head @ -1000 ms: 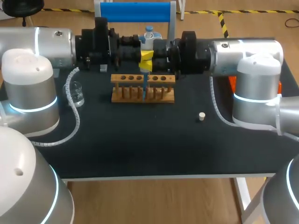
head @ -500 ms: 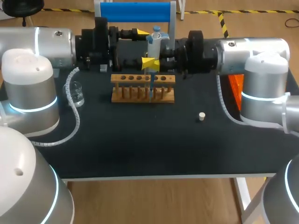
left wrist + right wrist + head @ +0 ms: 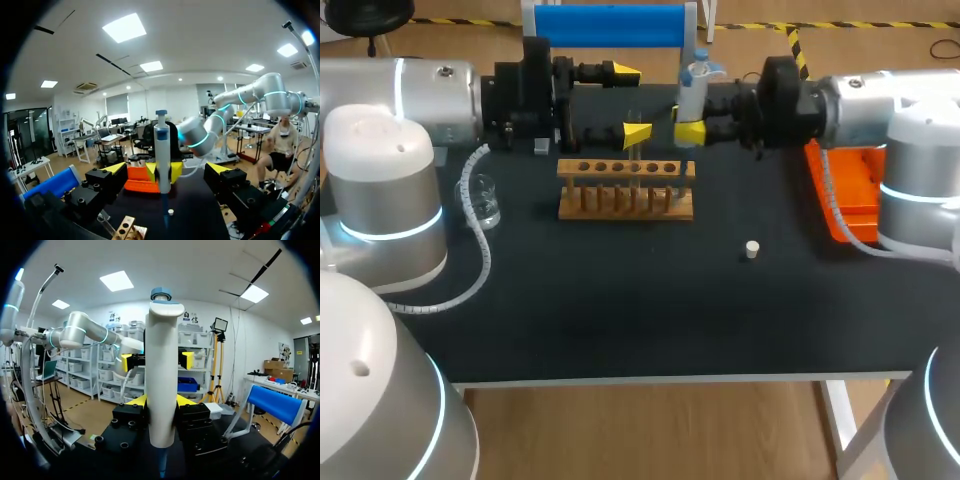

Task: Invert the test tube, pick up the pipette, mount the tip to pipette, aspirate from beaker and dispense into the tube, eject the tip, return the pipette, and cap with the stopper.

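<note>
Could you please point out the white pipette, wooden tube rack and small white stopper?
White pipette (image 3: 691, 93): head view, upper body.
Wooden tube rack (image 3: 590, 212): head view, base board.
Small white stopper (image 3: 752, 249): head view, top.

One pipette (image 3: 692, 85), one wooden rack (image 3: 625, 212), one beaker (image 3: 483, 200), one stopper (image 3: 752, 249), one orange tray (image 3: 855, 190)

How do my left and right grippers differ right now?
The left gripper is open and empty; the right gripper is shut on the upright pipette. The left gripper sits beyond the wooden rack's middle; the right gripper is by the rack's right end, nearer the orange tray. Both point level, facing each other.
</note>
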`<state>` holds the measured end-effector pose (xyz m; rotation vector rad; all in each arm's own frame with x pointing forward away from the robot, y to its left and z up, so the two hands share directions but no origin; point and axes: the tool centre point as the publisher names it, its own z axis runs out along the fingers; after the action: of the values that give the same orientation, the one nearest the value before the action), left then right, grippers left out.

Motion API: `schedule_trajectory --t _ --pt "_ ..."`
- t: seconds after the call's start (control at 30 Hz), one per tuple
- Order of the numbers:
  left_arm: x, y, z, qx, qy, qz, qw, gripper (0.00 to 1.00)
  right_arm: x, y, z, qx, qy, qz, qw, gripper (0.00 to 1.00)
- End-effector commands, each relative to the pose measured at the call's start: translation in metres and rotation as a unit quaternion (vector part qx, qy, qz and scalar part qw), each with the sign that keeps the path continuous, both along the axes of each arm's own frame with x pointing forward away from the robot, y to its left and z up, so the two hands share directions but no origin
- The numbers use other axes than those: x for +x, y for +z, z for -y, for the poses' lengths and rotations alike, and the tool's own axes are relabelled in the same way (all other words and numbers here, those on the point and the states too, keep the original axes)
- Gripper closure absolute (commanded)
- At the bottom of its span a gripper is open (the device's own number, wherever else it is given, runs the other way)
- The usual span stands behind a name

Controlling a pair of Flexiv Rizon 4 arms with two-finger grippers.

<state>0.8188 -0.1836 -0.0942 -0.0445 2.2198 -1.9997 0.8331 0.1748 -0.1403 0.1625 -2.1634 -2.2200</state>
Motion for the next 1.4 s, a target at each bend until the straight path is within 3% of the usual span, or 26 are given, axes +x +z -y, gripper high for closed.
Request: schedule_trajectory --t 0.03,0.37,1.4 --pt "0.000 -0.001 0.001 -0.001 0.002 0.001 1.000 0.00 0.001 0.001 0.028 -0.002 0.005 -0.002 1.000 1.00" --pt "0.000 -0.001 0.001 -0.001 0.002 0.001 1.000 0.00 0.008 0.000 0.065 -0.002 0.000 -0.007 1.000 1.00" --pt "0.000 -0.001 0.001 -0.001 0.002 0.001 1.000 0.00 0.009 0.002 0.068 -0.003 0.002 -0.008 1.000 1.00"
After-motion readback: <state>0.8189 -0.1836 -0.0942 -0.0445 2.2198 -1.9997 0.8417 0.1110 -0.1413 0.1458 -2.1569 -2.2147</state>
